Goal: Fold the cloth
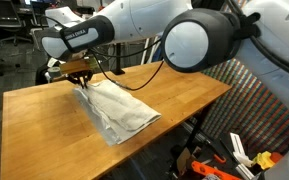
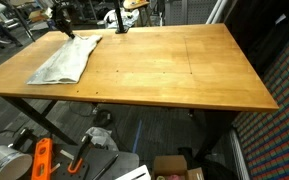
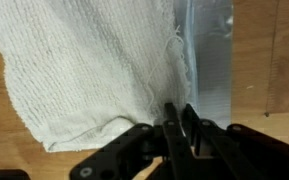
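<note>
So the white cloth (image 1: 119,112) lies on the wooden table (image 1: 189,92), near one end of it. It is flat and a bit crumpled, and one edge goes up to the gripper (image 1: 81,80). In the wrist view the cloth (image 3: 84,70) fills most of the picture. There the gripper (image 3: 181,125) has its two black fingers slightly open at the edge of the cloth. A shiny grey strip (image 3: 209,60) lies just beside the cloth. The big white arm (image 1: 134,30) reaches over the table.
</note>
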You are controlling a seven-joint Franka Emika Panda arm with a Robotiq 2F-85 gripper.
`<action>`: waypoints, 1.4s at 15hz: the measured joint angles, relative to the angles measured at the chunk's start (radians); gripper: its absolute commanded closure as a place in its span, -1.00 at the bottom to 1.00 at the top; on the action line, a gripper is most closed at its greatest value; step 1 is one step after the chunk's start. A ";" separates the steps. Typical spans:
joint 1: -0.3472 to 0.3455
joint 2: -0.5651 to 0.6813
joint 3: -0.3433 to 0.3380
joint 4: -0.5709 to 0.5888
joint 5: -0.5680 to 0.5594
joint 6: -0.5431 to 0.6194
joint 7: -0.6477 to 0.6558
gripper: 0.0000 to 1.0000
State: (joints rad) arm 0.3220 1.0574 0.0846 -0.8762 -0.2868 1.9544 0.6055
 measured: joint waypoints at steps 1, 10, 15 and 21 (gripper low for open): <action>0.000 0.000 0.000 0.005 0.001 0.000 0.019 0.66; 0.001 0.020 0.008 0.043 0.003 -0.004 0.099 -0.37; -0.010 -0.067 0.045 -0.077 0.001 0.010 -0.059 -1.00; -0.115 -0.245 0.150 -0.351 0.041 0.009 -0.319 -1.00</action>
State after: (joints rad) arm 0.2066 0.8127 0.2348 -1.2271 -0.2454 1.9633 0.2870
